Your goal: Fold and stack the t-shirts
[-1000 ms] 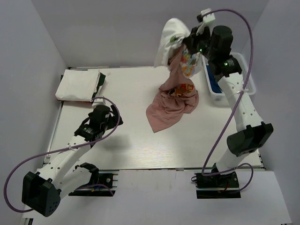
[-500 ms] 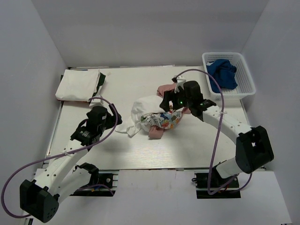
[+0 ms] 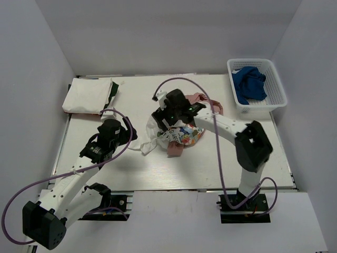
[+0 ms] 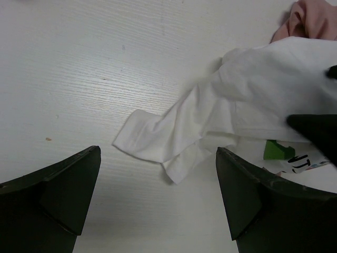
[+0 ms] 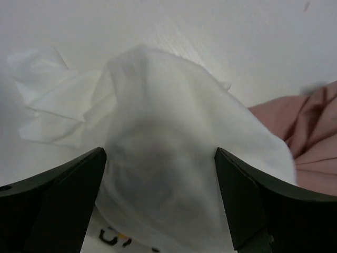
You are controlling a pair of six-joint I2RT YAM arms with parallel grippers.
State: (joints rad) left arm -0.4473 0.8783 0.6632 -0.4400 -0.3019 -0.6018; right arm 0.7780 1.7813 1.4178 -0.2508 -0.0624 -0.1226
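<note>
A crumpled white t-shirt (image 3: pixel 154 133) with a colourful print (image 3: pixel 187 136) lies mid-table over a dusty-pink t-shirt (image 3: pixel 204 100). My right gripper (image 3: pixel 162 118) hovers open just above the white heap. In the right wrist view its jaws straddle a hump of the white t-shirt (image 5: pixel 168 132) without closing on it, and the pink t-shirt (image 5: pixel 316 132) shows at the right. My left gripper (image 3: pixel 128 133) stands open and empty just left of the heap. A white sleeve (image 4: pixel 158 137) lies on the table ahead of the left gripper (image 4: pixel 158 203). A royal-blue t-shirt (image 3: pixel 248 84) sits in the basket.
A white lattice basket (image 3: pixel 279 100) stands at the back right. A folded white stack (image 3: pixel 87 95) rests at the back left corner. Grey walls enclose the table on three sides. The right arm's dark finger (image 4: pixel 316 134) shows at the right of the left wrist view.
The right arm swung down from high beside the basket, let the white and pink shirts fall in a heap mid-table, opened its jaws and moved left over the heap. The left gripper barely moved.
</note>
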